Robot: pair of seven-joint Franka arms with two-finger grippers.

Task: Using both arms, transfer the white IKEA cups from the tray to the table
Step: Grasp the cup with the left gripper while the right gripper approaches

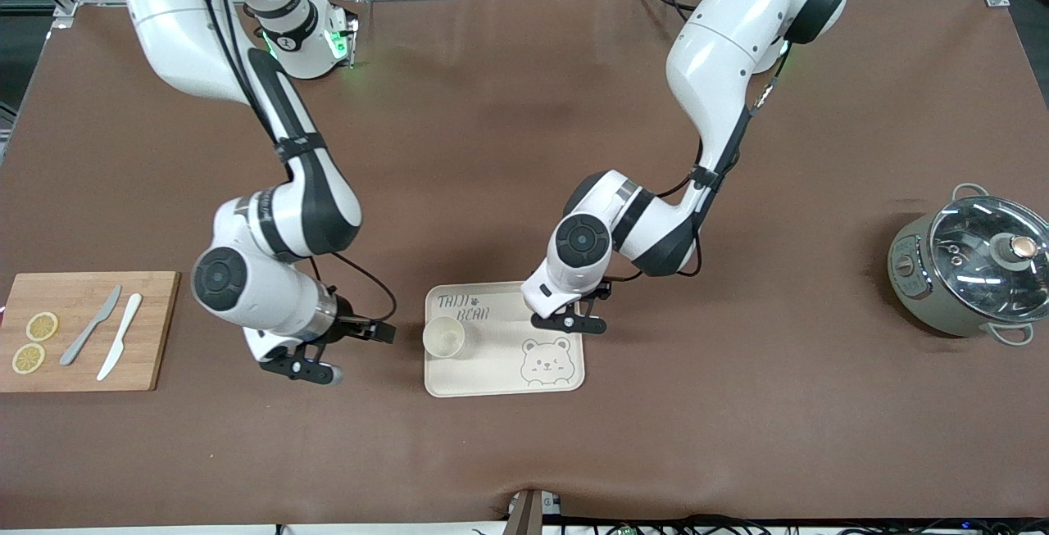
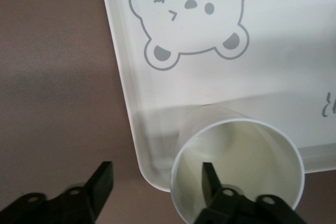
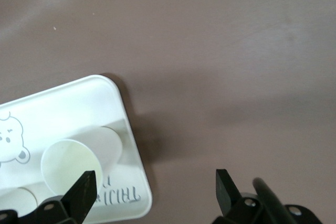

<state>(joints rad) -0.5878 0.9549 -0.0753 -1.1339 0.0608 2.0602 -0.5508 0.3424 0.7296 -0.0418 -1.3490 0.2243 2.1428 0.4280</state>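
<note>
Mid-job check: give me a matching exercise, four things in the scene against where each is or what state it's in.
1. left gripper
2. right gripper
3. pot
4. wooden board

A. toward the right arm's end of the table, carrying knives and lemon slices
B. open, over the table beside the bear tray
C. toward the left arm's end, glass lid on
D. one finger inside a white cup on the bear tray

Pairs: 1-D, 2-B, 3-C, 4-A

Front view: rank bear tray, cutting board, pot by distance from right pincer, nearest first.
From the right pincer:
1. Bear tray, just beside it, mid-table.
2. Cutting board, at the right arm's end.
3. Pot, at the left arm's end.
</note>
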